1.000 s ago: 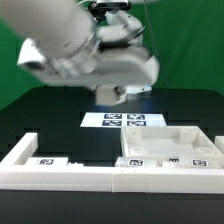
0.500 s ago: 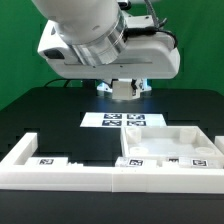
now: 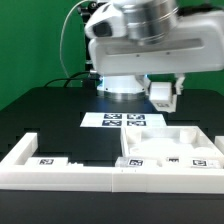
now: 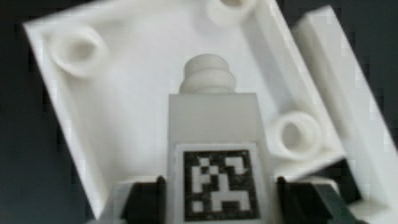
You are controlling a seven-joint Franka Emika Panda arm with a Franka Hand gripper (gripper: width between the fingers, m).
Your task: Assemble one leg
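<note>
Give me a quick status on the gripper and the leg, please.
Gripper shut on the leg. Leg in the air, ribbed tip toward the white panel, not yet seated. Nothing seen between them.

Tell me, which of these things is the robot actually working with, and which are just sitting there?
Part of the job:
white leg, held tilted in the gripper
white panel with round sockets, probably where the leg goes

Just lying about:
marker board, flat on the table
white rail along the table's front edge
</note>
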